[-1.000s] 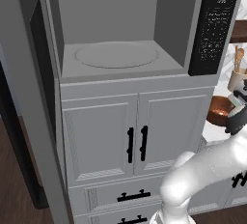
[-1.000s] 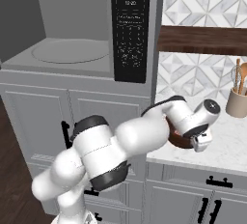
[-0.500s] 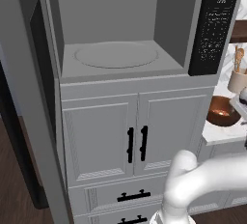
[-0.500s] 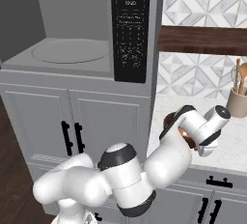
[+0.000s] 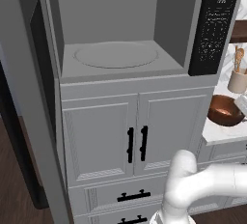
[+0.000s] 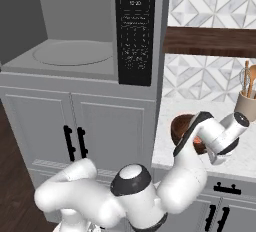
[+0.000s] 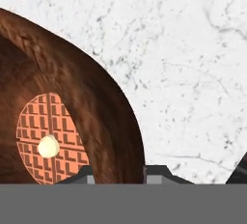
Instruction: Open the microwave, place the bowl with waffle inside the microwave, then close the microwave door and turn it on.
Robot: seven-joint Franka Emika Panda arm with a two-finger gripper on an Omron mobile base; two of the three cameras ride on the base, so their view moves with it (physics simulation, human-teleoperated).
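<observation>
Glossy white rounded arm (image 6: 150, 196) segments, dark grey joint rings, a grey-capped elbow.

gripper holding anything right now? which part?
The gripper straddles the bowl at its rim, one finger inside and one outside; whether the jaws have clamped cannot be told.

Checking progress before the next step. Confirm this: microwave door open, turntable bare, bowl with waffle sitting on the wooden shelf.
One detail is wrong: the bowl sits on the white marble counter, below the wooden shelf, as the right base view shows. The microwave door is open and the turntable bare.
</observation>
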